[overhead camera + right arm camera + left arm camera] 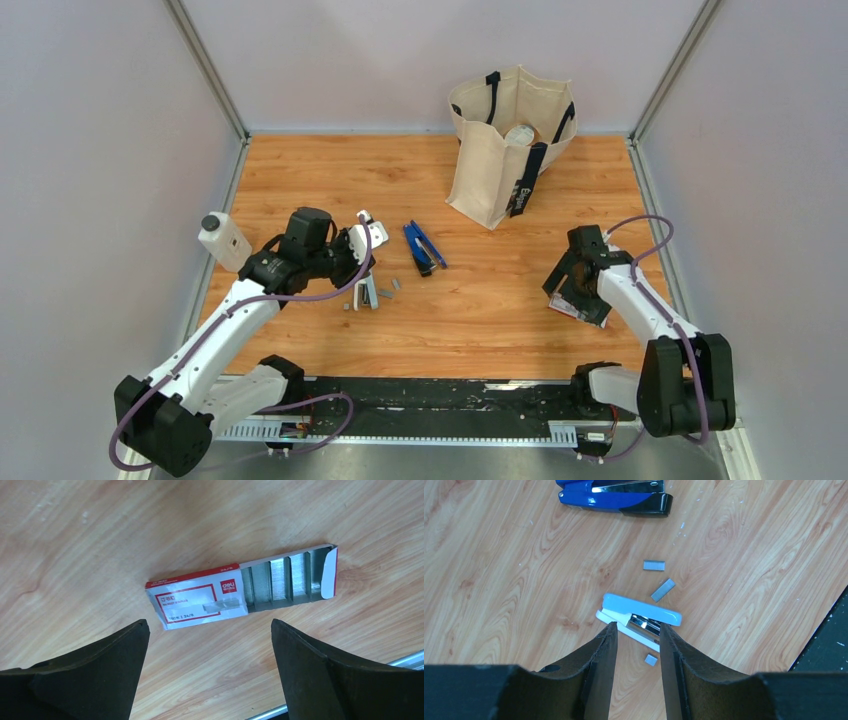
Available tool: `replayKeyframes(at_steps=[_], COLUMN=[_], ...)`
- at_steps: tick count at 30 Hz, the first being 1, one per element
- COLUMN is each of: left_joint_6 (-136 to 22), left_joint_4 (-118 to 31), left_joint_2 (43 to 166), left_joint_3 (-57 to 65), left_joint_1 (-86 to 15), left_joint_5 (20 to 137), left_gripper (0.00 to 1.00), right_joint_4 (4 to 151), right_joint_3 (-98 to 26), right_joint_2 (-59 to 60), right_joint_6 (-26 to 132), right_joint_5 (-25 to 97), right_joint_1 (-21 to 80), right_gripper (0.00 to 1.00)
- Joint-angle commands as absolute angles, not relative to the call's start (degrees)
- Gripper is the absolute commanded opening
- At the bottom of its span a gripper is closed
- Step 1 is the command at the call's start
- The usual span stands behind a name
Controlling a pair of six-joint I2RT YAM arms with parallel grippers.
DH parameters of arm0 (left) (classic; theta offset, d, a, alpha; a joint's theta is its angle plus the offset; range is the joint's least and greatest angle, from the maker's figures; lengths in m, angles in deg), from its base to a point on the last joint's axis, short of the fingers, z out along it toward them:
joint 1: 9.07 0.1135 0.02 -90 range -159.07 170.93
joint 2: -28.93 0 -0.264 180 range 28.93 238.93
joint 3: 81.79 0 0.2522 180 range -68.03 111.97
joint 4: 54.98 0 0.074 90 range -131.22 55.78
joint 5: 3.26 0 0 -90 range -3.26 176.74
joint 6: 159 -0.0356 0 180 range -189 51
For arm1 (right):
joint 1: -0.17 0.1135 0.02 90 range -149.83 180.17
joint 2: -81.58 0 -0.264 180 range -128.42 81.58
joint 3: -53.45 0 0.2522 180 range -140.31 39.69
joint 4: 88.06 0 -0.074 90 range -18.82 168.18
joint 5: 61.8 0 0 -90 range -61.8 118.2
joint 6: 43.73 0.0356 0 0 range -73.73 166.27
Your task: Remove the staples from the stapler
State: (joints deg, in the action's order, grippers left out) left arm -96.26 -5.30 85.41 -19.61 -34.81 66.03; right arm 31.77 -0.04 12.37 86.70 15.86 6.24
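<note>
On the orange-brown wooden table [480,330], with the cream canvas tote bag [500,160] at the back, the small dark blue oblong stapler [425,248] lies near the middle with its arms spread. It is well apart from both grippers. Your left gripper [636,630] sits instead at the pale blue-and-white stapler [644,612]. Its fingers are drawn narrow on either side of that stapler's near end, but they do not actually pinch it. Your right gripper [209,625] hangs spread wide and empty over the red-and-white cardboard staple box [200,597], whose tray is slid out. To do this step well, I'd judge you should carry the left gripper across to the dark blue stapler and clamp its body low. Then keep the metal channel facing down so the staples slide out. Steer clear of the short grey staple strips [654,565] lying just beside the pale stapler.
</note>
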Motion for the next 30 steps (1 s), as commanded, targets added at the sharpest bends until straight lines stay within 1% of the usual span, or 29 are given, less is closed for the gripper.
replayKeyframes(at_steps=[1, 10, 17, 20, 22, 26, 30], left_joint_6=[-96.07, -96.68, -96.59, -96.33, -96.24, -96.59, -96.68], left_joint_4=[-5.89, -6.50, -7.65, -7.91, -7.91, -7.82, -7.82], left_joint_2=[85.27, 85.18, 85.53, 86.14, 86.06, 85.53, 85.35], left_joint_3=[-18.46, -19.60, -20.48, -20.31, -20.30, -20.57, -20.74], left_joint_1=[-34.65, -34.65, -34.56, -34.56, -34.56, -34.56, -34.56], left_joint_5=[64.59, 65.03, 64.77, 64.59, 64.42, 64.59, 64.42], left_gripper=[0.45, 0.45, 0.45, 0.45, 0.45, 0.45, 0.45], right_joint_4=[34.32, 38.46, 36.35, 36.17, 35.56, 34.51, 33.54], right_joint_3=[1.45, 0.93, -2.49, -3.64, -4.34, -3.99, -3.29], right_joint_2=[13.20, 10.65, 13.20, 11.54, 9.52, 9.59, 10.73], right_joint_6=[86.26, 85.74, 83.89, 83.63, 83.71, 83.36, 83.54], right_joint_5=[17.30, 20.20, 18.27, 18.09, 17.83, 16.43, 15.90], right_joint_1=[4.92, 4.04, 4.04, 3.78, 3.69, 3.60, 3.51], right_gripper=[0.94, 0.89, 0.86, 0.81, 0.79, 0.79, 0.83])
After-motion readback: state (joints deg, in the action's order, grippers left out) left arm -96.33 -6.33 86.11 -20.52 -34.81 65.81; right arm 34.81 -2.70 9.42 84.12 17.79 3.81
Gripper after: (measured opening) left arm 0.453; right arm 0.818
